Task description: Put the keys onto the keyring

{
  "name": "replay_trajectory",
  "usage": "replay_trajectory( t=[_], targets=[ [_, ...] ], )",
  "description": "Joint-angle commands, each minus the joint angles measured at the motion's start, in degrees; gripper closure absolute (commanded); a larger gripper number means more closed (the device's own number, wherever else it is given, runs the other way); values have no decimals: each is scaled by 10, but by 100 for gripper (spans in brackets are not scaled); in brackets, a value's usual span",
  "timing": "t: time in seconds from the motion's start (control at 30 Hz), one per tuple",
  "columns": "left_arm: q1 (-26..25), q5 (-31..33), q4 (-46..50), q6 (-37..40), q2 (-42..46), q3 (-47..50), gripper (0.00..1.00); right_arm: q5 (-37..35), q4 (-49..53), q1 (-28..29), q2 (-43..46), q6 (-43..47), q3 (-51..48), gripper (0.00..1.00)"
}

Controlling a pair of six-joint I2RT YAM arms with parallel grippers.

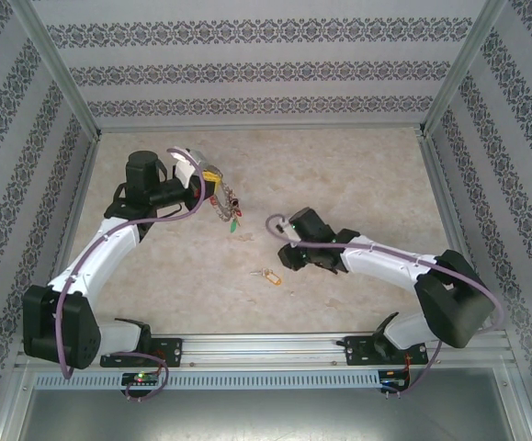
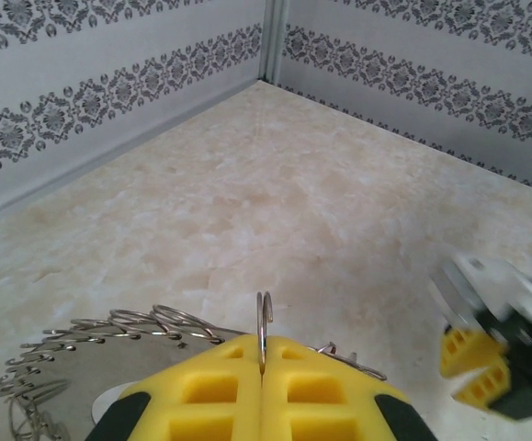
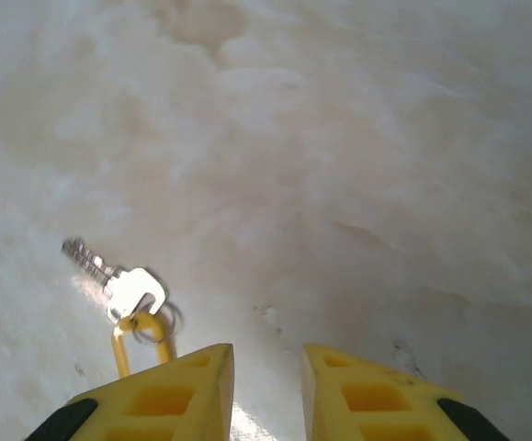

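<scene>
**Keyring pinched, one loose key on the worktop**

The left hand [image 2: 262, 360] is pressed together on the keyring [image 1: 226, 206]. Its yellow fingers [image 2: 212, 390] grip the wire ring edge-on over the left half of the worktop [image 1: 367, 175], with keys hanging from it. The right hand [image 3: 267, 360] sits low over the pale marbled surface, fingers slightly spread with nothing between them. A loose key [image 3: 133, 288] with a yellow tag lies flat just beside one of its fingers.
</scene>
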State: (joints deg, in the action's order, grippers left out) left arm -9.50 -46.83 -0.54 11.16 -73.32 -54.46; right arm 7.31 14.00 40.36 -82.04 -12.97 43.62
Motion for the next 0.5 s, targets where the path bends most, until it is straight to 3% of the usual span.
replay_trajectory(
  t=[0.0,0.07,0.2,0.47],
  targets=[
    [-12,-21,12,15,32,9,100,90,47,-5,-21,-167,35,72],
    [-13,-17,18,16,43,12,100,122,45,3,-44,-218,45,72],
    [-14,2,29,22,66,22,100,116,50,29,-74,-274,61,69],
    [-14,27,25,25,96,45,100,79,81,66,-140,-297,100,68]
  ],
)
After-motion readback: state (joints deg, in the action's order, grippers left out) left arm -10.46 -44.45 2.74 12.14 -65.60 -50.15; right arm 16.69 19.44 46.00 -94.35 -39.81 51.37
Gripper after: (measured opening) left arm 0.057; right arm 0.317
